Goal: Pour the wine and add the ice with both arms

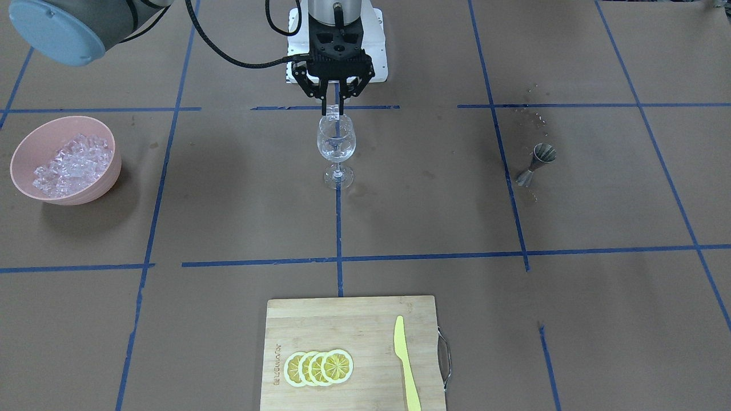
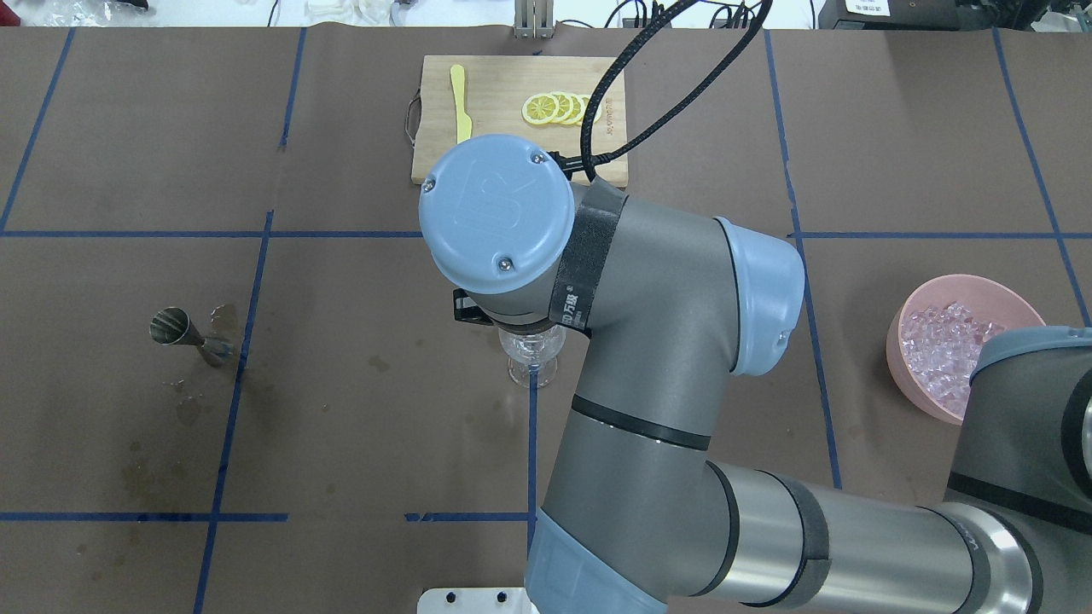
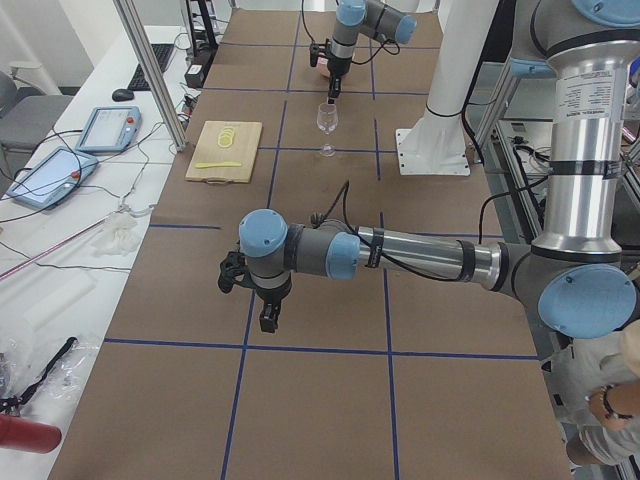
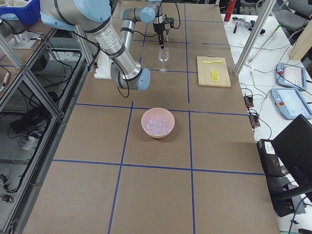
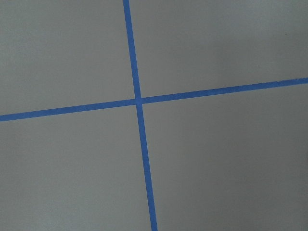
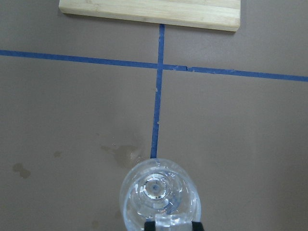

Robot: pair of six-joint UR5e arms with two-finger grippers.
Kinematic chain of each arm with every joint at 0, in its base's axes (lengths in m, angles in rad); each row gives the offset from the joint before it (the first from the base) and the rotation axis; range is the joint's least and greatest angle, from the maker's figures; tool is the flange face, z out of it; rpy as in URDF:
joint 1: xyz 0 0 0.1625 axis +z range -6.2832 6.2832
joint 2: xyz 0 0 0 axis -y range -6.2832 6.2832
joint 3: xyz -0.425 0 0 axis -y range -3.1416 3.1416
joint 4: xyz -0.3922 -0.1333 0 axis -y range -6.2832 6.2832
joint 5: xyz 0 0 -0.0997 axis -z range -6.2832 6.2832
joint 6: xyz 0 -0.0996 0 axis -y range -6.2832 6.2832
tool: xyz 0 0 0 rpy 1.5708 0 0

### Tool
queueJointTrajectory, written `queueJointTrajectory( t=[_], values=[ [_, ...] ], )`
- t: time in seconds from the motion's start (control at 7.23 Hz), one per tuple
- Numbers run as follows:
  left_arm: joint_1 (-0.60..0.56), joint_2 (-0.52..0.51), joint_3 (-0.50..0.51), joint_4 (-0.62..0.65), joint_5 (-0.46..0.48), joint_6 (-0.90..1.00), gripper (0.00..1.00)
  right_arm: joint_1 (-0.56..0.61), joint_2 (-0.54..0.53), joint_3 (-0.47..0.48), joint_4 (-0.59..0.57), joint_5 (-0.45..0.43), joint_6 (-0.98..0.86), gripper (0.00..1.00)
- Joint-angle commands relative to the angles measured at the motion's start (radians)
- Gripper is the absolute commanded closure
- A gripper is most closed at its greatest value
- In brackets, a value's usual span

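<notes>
right jaws clench small clear ice chunk at clear stemmed glass 6 o'clock rim (wrist view); ctr it, release low. left jaws: can't tell.

The blue joint cap on my right arm is plain, with only screws showing. The black strap beside it and the cutting board carry print too small to read.

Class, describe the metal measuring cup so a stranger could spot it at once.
From the wine glass at the table's centre, look toward the robot's left side. Beside a blue tape line stands the measuring cup: small, silvery, hourglass-shaped, upright, alone among wet stains.
</notes>
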Motion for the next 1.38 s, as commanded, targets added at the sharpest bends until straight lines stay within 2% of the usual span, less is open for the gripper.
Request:
queueJointTrajectory(
  t=[0.0, 0.14, 0.28, 0.41, 0.55, 0.97, 1.24],
  values=[
    [0.000, 0.000, 0.001, 0.000, 0.000, 0.000, 0.00, -0.003, -0.001, 0.000, 0.006, -0.003, -0.001, 0.98],
    [0.000, 0.000, 0.001, 0.000, 0.000, 0.000, 0.00, -0.003, 0.002, -0.002, 0.006, -0.001, -0.001, 0.69],
    [0.000, 0.000, 0.002, 0.000, 0.000, 0.000, 0.00, -0.005, 0.006, -0.002, 0.006, -0.001, 0.001, 0.21],
    [0.000, 0.000, 0.002, 0.000, 0.000, 0.002, 0.00, -0.005, 0.008, -0.003, 0.006, 0.001, 0.001, 0.06],
    [0.000, 0.000, 0.002, 0.000, 0.000, 0.002, 0.00, -0.005, 0.006, -0.003, 0.006, 0.001, 0.001, 0.02],
    [0.000, 0.000, -0.001, 0.002, 0.000, 0.000, 0.00, -0.005, 0.005, 0.006, 0.003, 0.007, -0.002, 0.00],
    [0.001, 0.003, -0.004, 0.012, 0.003, 0.003, 0.00, 0.065, -0.082, 0.087, 0.003, 0.034, -0.038, 0.00]
  ],
)
